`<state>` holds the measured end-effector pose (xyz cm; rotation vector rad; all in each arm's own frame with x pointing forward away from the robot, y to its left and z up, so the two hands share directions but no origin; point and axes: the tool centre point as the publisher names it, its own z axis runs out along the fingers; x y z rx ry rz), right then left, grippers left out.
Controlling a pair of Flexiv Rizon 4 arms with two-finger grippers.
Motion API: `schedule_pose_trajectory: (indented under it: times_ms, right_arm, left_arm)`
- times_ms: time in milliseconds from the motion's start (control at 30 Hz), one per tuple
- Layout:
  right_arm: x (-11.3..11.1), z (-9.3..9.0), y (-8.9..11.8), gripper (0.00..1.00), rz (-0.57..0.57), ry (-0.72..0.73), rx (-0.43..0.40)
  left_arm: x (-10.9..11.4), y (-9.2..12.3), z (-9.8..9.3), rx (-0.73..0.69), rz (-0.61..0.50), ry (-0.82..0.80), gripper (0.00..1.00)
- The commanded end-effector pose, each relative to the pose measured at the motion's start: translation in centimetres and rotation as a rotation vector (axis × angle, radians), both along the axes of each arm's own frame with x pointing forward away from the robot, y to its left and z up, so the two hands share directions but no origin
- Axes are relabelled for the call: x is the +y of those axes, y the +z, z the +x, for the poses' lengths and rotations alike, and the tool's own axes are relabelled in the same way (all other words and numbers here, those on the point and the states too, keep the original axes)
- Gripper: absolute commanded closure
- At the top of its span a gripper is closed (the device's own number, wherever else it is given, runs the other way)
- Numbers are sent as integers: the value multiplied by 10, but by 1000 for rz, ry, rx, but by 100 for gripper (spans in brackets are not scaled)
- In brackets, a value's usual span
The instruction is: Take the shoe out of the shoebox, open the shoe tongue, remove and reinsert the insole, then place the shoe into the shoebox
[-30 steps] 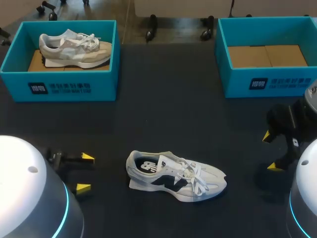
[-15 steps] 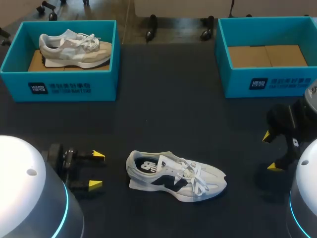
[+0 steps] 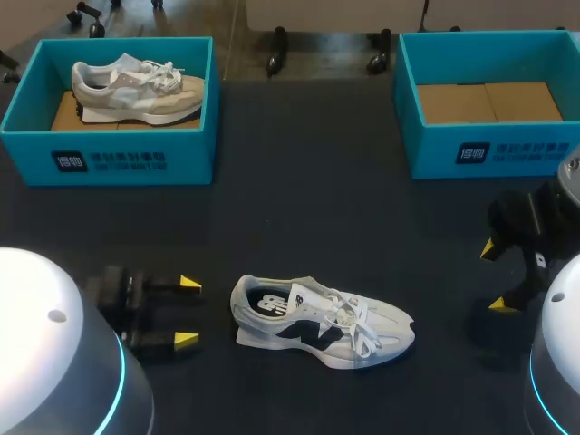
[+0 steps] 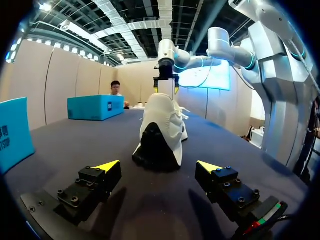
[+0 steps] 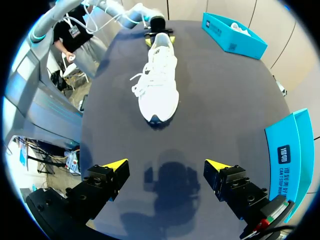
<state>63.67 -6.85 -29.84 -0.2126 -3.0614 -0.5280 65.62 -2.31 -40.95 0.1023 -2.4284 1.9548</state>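
On the left of the worktop (image 3: 299, 208) we see the left shoebox (image 3: 192, 156), teal. It holds a pale grey and beige shoe (image 3: 136, 89) that stands upright on the brown cardboard floor, toe to the right. The right shoebox (image 3: 426, 154) is the same teal and shows its brown cardboard floor. The white shoe (image 3: 362, 331) of the task is in neither box. It stands on the worktop near the front, between the two arms, with its heel to the left, its toe to the right and its laces lying loose.

The left jaws are released and spread wide, grasping nothing. Their yellow fingertips (image 3: 188, 283) sit just beside the heel without touching it, and from the left wrist the heel lies straight ahead of the gap. The right jaws are likewise released and wide, gripping nothing, well apart from the toe, which points toward them in the right wrist view.

Each box carries a dark label (image 3: 111, 161) with white print on its front wall. We also see a dark logo on the white shoe's side, and its insole (image 3: 269, 302) shows dark with white print in the opening near the heel
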Motion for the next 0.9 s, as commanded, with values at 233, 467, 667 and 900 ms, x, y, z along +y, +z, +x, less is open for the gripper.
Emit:
schedule_pose_trajectory:
  times_ms: [233, 467, 667, 900]
  right_arm:
    - [1, -1, -1, 0, -2, 0, -1]
    - [1, -1, -1, 0, -2, 0, -1]
    - [1, -1, -1, 0, -2, 0, -1]
    - [1, -1, -1, 0, -2, 0, -1]
  left_arm:
    - [-25, -7, 16, 6, -7, -19, 0]
    - [-37, -10, 16, 26, -21, -77, 0]
    - [-47, -11, 13, 26, -23, -108, 0]
    - [-58, -14, 11, 39, -20, -143, 0]
